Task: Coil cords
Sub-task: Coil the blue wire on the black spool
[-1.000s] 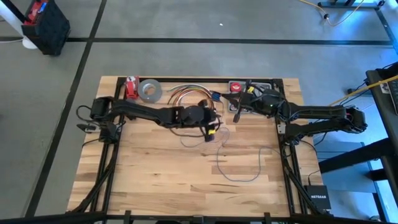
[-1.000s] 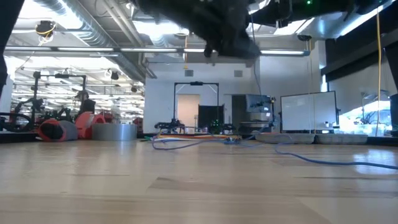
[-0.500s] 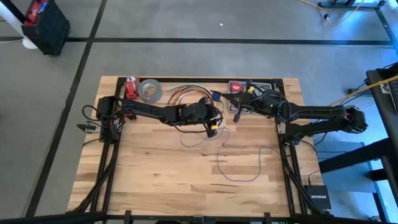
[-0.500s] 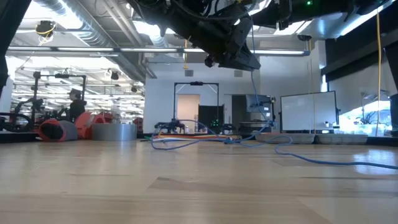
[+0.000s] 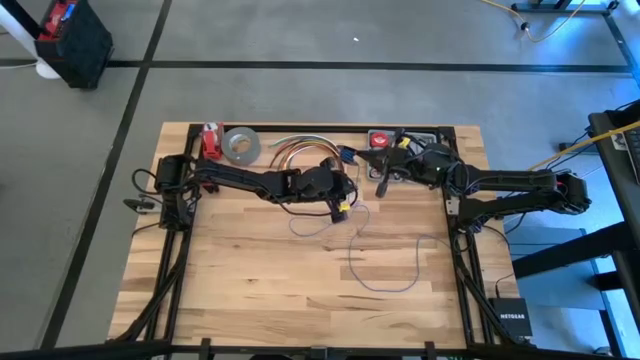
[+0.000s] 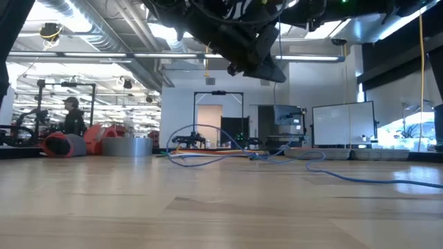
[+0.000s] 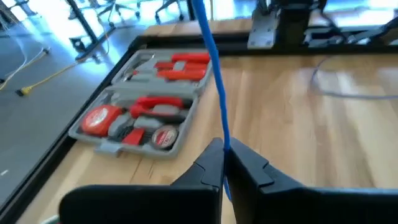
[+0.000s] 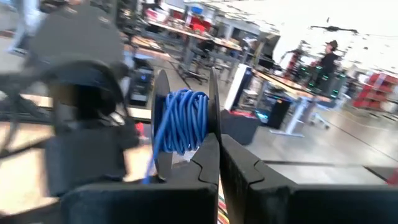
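Note:
The cord, thin and blue, lies in loose loops on the wood table (image 5: 385, 285) and along it in the low view (image 6: 346, 177). One stretch of cord (image 7: 214, 74) runs up through my left gripper (image 7: 224, 152), which is shut on it above the table's middle (image 5: 343, 207). My right gripper (image 5: 381, 186) hovers at the far side and is shut on a dark reel wound with blue cord (image 8: 183, 121). An arch of cord (image 6: 201, 128) stands up off the table at the far side. My left gripper pinches a single strand of the cord (image 7: 222, 140) between its two fingertips. The strand leaves the fingers in a slack, gentle curve, clear of the table. My right gripper pinches the rim of one flange of the reel (image 8: 213, 118) between its fingers. The reel is lifted clear of the table, its wound cord beside the fingers.
An open grey tool case with red tools (image 7: 146, 109) sits at the far right edge, under my right arm (image 5: 405, 140). A roll of grey tape (image 5: 240, 146), a red object (image 5: 210, 140) and an arched bundle of orange cables (image 5: 300, 150) line the far edge.
My left gripper has shut on the cord above the table's middle. A stretch of the cord at the far side has risen from the table into an arch. The loops nearer the front stay where they were.

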